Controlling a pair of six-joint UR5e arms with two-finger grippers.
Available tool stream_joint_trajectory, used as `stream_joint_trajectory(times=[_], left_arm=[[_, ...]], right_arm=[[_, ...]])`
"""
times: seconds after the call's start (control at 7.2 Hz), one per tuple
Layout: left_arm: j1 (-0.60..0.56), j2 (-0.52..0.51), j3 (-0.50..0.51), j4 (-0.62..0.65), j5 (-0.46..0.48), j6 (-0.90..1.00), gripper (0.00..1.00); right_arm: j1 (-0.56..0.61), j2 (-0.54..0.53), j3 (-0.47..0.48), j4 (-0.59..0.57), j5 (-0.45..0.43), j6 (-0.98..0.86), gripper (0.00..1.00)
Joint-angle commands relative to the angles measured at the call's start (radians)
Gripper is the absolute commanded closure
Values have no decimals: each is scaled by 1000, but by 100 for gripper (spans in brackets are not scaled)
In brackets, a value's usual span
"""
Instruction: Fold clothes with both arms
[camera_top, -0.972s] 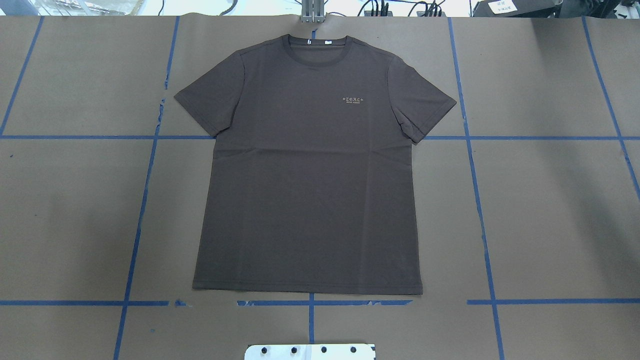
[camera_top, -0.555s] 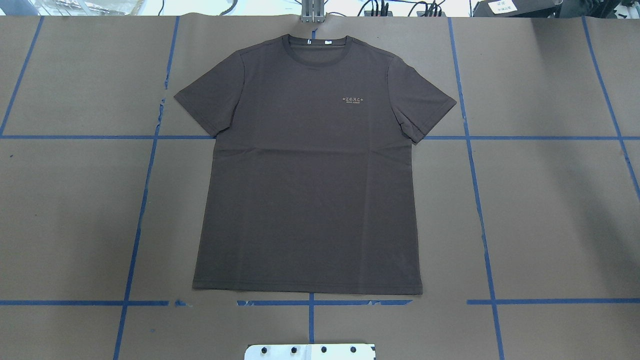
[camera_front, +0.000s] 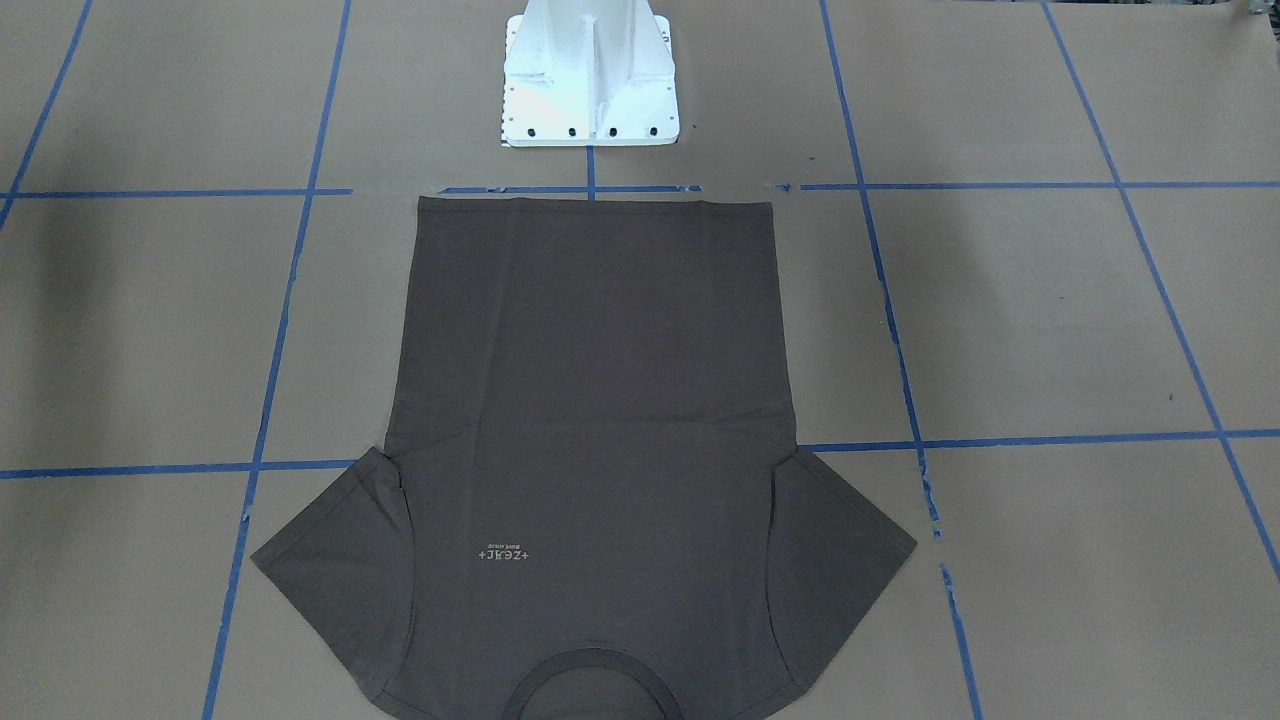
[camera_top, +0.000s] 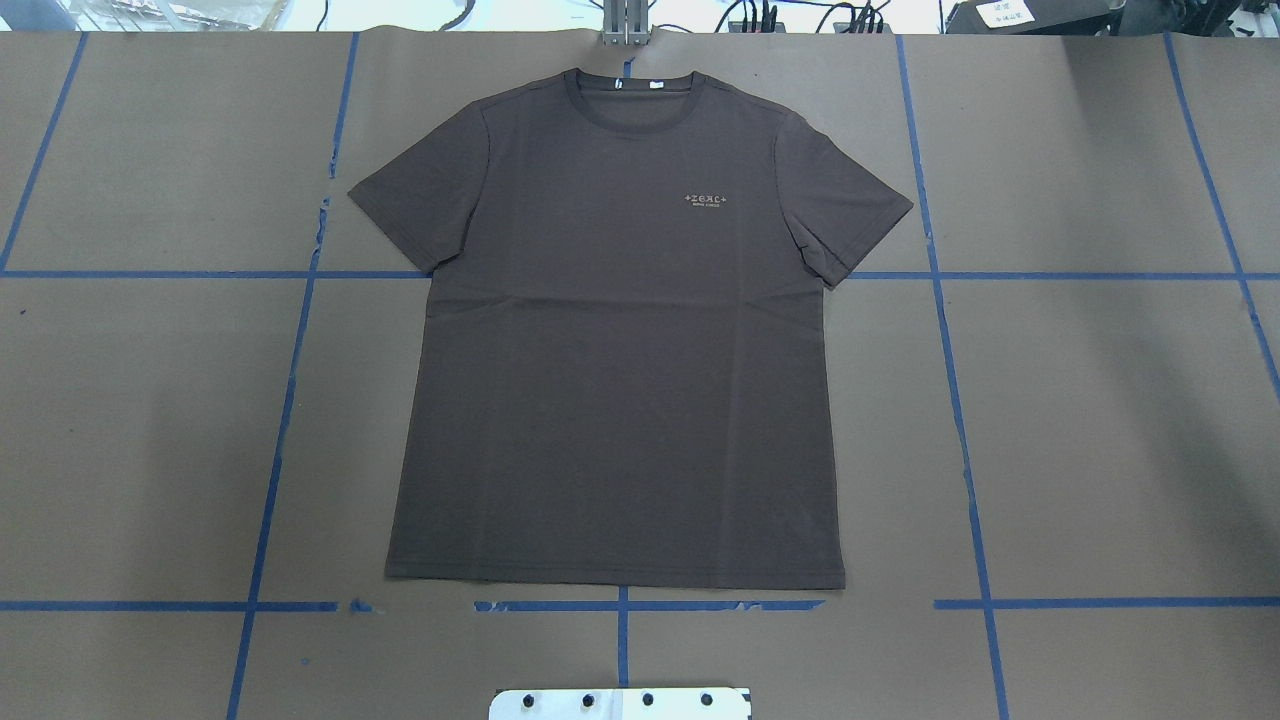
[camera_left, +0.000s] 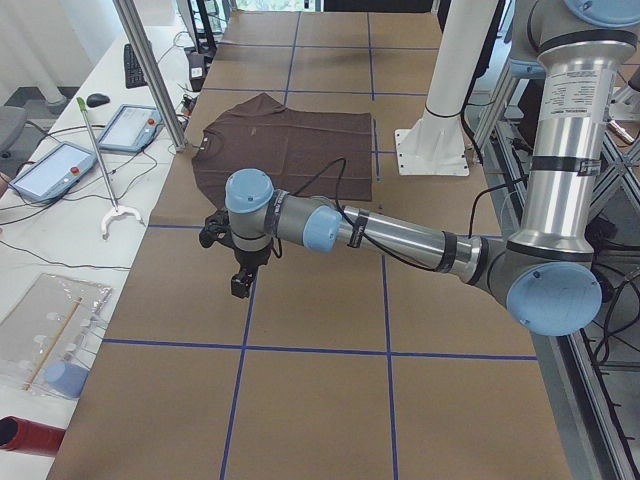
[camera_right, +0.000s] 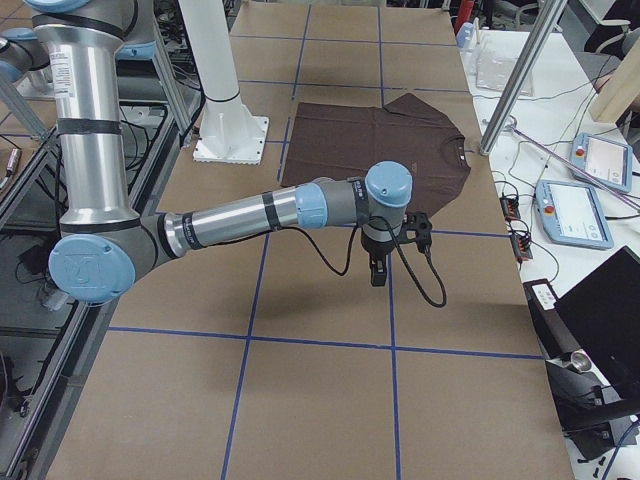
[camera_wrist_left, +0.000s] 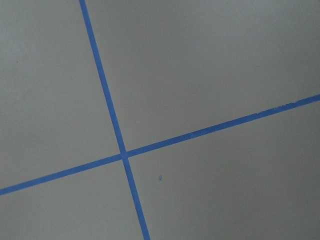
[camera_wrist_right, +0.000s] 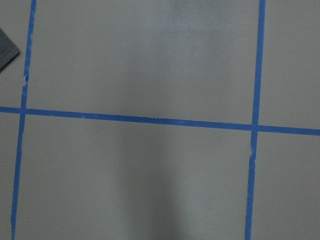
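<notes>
Evenly lit, sharp frames with soft, faint shadows.

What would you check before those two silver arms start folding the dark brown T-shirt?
1. Dark brown short-sleeved T-shirt lies flat, logo up: ok.
2. Sleeves spread out, not tucked under: ok.
3. Straight bottom hem faces the white pedestal base: ok.
4. Left gripper hangs over the brown paper table, off the shirt: ok.
5. Right gripper likewise off the shirt: ok.
6. Grippers open for grasping: cannot tell, side views only.
</notes>
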Motion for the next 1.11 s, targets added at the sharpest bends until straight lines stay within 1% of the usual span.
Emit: stream_joint_trajectory(times=[0.0, 0.14, 0.28, 0.42, 0.56, 0.69, 0.83, 0.97], left_arm=[[5, -1, -4, -44, -2, -4, 0], [5, -1, -11, -60, -4, -13, 0], [5, -1, -11, -62, -4, -28, 0], [5, -1, -11, -63, -4, -28, 0], [5, 0, -13, -63, -15, -41, 0], [5, 0, -11, -62, -39, -51, 0], [5, 0, -13, -63, -41, -51, 0], [7, -1, -4, -63, -41, -51, 0]], right_arm=[[-67, 14, 1, 1, -1, 42, 0], [-125, 27, 0, 2, -5, 71, 0], [-180, 57, -27, 74, -48, 173, 0], [-225, 102, -131, 289, -91, 402, 2], [-259, 169, -278, 522, -117, 671, 1], [-326, 233, -383, 694, -151, 858, 2], [-427, 304, -423, 750, -289, 1015, 8], [-491, 355, -457, 750, -414, 1054, 14]])
